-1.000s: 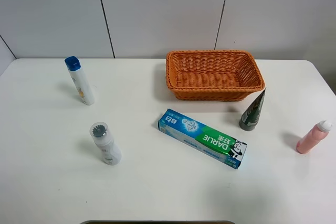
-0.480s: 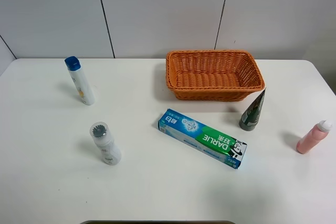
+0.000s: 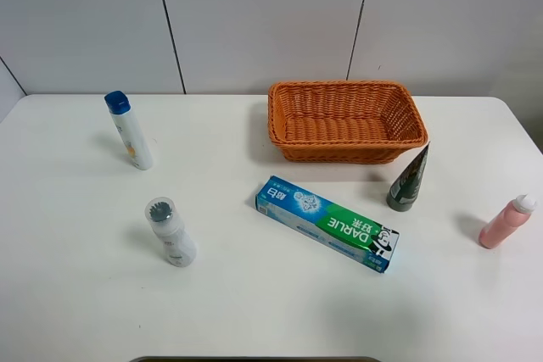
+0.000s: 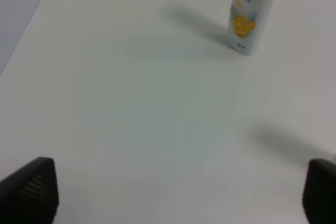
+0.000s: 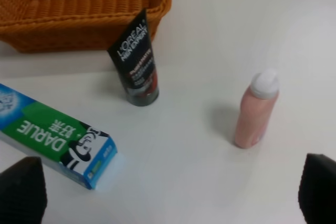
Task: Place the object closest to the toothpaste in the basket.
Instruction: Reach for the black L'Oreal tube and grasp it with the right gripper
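The left wrist view cuts off the top of the white bottle [image 4: 251, 14], blurs its label, and shows only the fingertip corners of the left gripper [image 4: 178, 195]. The right wrist view likewise crops the basket [image 5: 79, 35], the toothpaste box [image 5: 52, 132] and the right gripper [image 5: 170, 192].

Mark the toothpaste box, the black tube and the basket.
toothpaste box [image 3: 327, 222], exterior high view, middle of its top face.
black tube [image 5: 135, 61], right wrist view, printed body.
basket [image 3: 339, 152], exterior high view, front wall.
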You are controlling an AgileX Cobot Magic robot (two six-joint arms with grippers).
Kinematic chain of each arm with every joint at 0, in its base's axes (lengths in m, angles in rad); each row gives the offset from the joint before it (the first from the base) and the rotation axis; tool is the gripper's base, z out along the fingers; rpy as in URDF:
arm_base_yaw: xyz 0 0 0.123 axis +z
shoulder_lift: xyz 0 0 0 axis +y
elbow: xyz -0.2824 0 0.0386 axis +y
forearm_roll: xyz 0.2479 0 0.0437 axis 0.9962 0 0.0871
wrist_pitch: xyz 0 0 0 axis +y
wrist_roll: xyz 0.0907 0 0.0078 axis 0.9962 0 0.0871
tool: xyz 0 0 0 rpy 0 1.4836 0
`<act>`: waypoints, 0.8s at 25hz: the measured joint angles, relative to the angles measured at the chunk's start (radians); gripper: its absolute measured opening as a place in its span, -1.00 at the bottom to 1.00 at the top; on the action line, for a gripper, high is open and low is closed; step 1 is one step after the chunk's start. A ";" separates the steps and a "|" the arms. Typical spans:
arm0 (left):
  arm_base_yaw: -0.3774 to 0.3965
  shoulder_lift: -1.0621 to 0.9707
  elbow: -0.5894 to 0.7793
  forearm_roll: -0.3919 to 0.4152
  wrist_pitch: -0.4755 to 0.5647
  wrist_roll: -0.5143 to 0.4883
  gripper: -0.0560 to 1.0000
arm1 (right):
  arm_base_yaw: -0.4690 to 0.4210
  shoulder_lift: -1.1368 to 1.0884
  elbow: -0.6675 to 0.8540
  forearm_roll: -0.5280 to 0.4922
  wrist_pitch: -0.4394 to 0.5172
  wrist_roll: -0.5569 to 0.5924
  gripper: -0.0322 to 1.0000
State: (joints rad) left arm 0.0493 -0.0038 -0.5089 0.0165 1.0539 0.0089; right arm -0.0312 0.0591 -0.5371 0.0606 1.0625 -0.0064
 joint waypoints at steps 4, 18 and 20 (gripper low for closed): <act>0.000 0.000 0.000 0.000 0.000 0.000 0.88 | 0.000 0.085 -0.089 0.003 -0.006 0.000 0.98; 0.000 0.000 0.000 0.000 0.000 0.000 0.88 | 0.000 0.544 -0.307 0.024 -0.075 0.151 0.98; 0.000 0.000 0.000 0.000 0.000 0.000 0.88 | 0.000 0.612 -0.334 0.028 -0.092 0.180 0.98</act>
State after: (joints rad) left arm 0.0493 -0.0038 -0.5089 0.0165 1.0539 0.0089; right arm -0.0312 0.6711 -0.8714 0.0882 0.9703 0.1739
